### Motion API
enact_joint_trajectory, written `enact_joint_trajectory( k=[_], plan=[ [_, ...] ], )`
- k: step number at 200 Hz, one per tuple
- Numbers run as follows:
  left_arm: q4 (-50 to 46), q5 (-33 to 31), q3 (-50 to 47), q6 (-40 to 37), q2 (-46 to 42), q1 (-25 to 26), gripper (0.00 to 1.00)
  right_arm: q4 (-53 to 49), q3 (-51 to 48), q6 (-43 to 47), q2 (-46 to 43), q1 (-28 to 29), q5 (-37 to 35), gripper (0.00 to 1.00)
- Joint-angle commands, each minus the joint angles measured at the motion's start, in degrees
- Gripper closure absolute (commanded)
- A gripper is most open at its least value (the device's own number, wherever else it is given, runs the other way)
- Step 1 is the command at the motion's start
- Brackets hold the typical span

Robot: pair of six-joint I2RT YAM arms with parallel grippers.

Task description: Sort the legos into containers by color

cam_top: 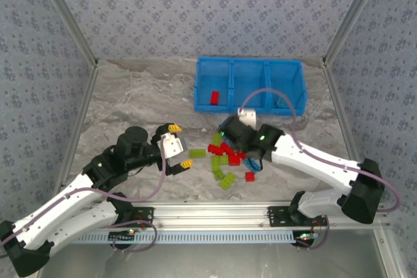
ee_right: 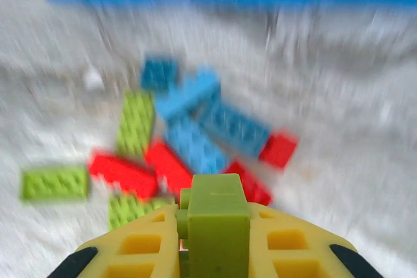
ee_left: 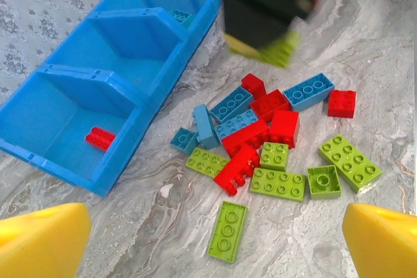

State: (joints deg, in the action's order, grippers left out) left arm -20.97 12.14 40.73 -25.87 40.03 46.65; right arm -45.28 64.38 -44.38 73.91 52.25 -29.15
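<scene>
In the right gripper [ee_right: 215,247], pinched firmly between the yellow pads [ee_right: 140,249], one lime green lego [ee_right: 218,206]: blocky, smooth on the side toward the wrist camera, taller than wide there, so with the long axis about upright along the fingers, and sharp in that view. Held above the table [cam_top: 143,96], over the far side of the loose pile of legos [ee_left: 267,135] in red, lime green and light blue, mostly flat with studs up, long axes in many directions. To the left of the pile, the left gripper [cam_top: 180,146], spread wide with nothing between, facing the pile. Beyond the pile, near the back wall, the bright blue bin [cam_top: 249,63], long side roughly along that wall, with three containers in a row; in the left one a single red lego [cam_top: 214,97]. Underneath, a grey marbled surface; around it, walls [cam_top: 195,4] of pale blue-grey paper with small flowers; at the near edge, a metal rail [cam_top: 215,213].
</scene>
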Motion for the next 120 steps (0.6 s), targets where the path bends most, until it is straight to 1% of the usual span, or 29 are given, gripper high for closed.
enact_joint_trajectory(
  k=[1,13,32,56,80,91,98,109,120],
  plan=[
    [3.1,3.8,-0.2,1.2,0.3,-1.6,0.01,6.4,5.9,21.5,3.4,-9.4,-4.3,0.9],
    [3.2,4.6,-0.3,1.6,0.9,-2.8,0.01,10.4,9.2,26.4,7.5,-14.8,-0.8,0.9],
    [3.4,4.9,-1.0,1.7,1.3,-4.0,0.01,15.9,14.5,29.6,15.1,-21.7,4.4,0.9],
    [4.2,3.9,-2.7,1.4,1.4,-4.9,0.01,19.0,21.6,31.7,25.5,-26.0,9.2,0.88],
    [4.4,4.1,-2.4,1.8,2.3,-5.0,0.01,17.7,28.5,31.4,35.0,-28.3,10.0,0.85],
    [4.3,4.1,-2.4,1.8,2.6,-5.2,0.01,17.9,29.8,30.9,37.8,-29.0,10.6,0.8],
    [4.2,4.1,-2.4,1.8,2.7,-5.2,0.01,18.1,30.4,30.5,38.6,-29.4,11.2,0.75],
    [4.3,4.0,-2.4,2.0,2.8,-5.2,0.01,18.0,31.2,29.9,39.5,-29.9,12.0,0.63],
    [4.4,4.0,-2.6,2.0,2.8,-5.2,0.01,16.9,32.3,29.9,39.8,-30.1,12.4,0.59]
  ],
)
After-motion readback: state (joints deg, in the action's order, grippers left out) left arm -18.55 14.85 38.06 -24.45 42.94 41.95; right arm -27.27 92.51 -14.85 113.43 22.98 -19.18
